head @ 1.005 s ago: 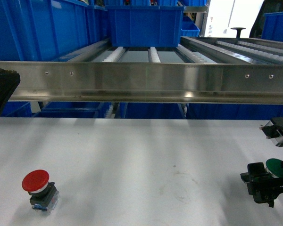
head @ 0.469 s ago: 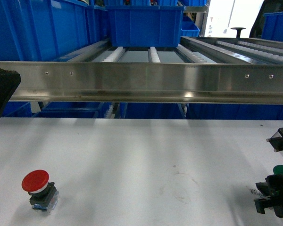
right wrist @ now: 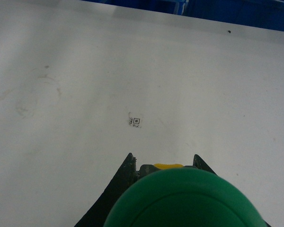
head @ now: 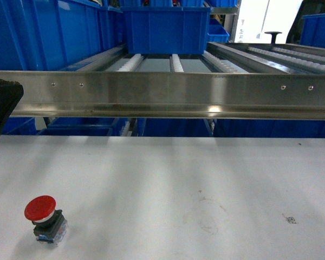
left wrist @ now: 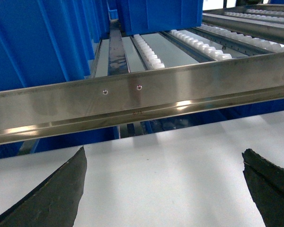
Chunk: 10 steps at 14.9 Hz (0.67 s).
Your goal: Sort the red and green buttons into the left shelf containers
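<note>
The red button (head: 41,215) stands upright on the white table (head: 162,179) at the near left, untouched. The green button (right wrist: 187,201) fills the bottom of the right wrist view, with my right gripper (right wrist: 163,161) shut on its body above the table; neither shows in the head view. My left gripper (left wrist: 164,153) hangs open over bare table in front of the shelf, with nothing between its fingers. A dark part of the left arm (head: 0,111) sits at the head view's left edge. Large blue tubs, the left shelf containers (head: 43,32), stand at the back left, and another tub (head: 167,30) rests on the rollers.
A steel rail (head: 162,95) runs across the shelf front above the table's far edge. White roller tracks (head: 176,62) lie behind it. More blue bins (head: 86,129) sit under the rail. A small square marker (right wrist: 136,121) is stuck on the table at the right.
My right gripper has moved with the green button down and right, out of the head view. The red button and the left arm have not moved.
</note>
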Tool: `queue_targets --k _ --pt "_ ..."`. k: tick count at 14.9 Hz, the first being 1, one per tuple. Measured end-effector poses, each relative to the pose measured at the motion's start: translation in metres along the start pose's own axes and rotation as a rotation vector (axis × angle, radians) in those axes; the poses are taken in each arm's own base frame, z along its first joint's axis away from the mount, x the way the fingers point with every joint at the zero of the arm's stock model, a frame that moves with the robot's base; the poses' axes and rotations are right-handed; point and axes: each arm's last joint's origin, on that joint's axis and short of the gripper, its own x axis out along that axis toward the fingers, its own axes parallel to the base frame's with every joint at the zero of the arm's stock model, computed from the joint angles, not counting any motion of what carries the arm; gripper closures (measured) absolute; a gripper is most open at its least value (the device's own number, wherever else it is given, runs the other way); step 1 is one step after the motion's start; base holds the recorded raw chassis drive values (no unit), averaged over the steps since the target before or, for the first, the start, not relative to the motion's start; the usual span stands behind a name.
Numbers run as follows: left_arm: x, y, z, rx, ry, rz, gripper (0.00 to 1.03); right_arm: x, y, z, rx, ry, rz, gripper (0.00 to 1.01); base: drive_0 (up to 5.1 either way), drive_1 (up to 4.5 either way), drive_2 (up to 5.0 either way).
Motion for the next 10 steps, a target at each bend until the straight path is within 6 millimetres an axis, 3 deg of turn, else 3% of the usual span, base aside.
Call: queue_targets --k 2,6,10 --pt "0.0 0.0 0.0 0.0 0.0 0.0 0.05 -0.036 0.012 -0.016 -0.022 -0.041 0.047 0.74 0.0 0.0 0.0" --pt "0.0 0.0 0.0 0.0 0.0 0.0 0.05 -0.051 0.018 -0.029 -0.038 -0.039 0.044 0.74 0.0 0.0 0.0" --pt "0.0 0.0 0.0 0.0 0.0 0.002 0.05 -0.056 0.016 -0.017 -0.082 -0.154 0.002 0.74 0.0 0.0 0.0"
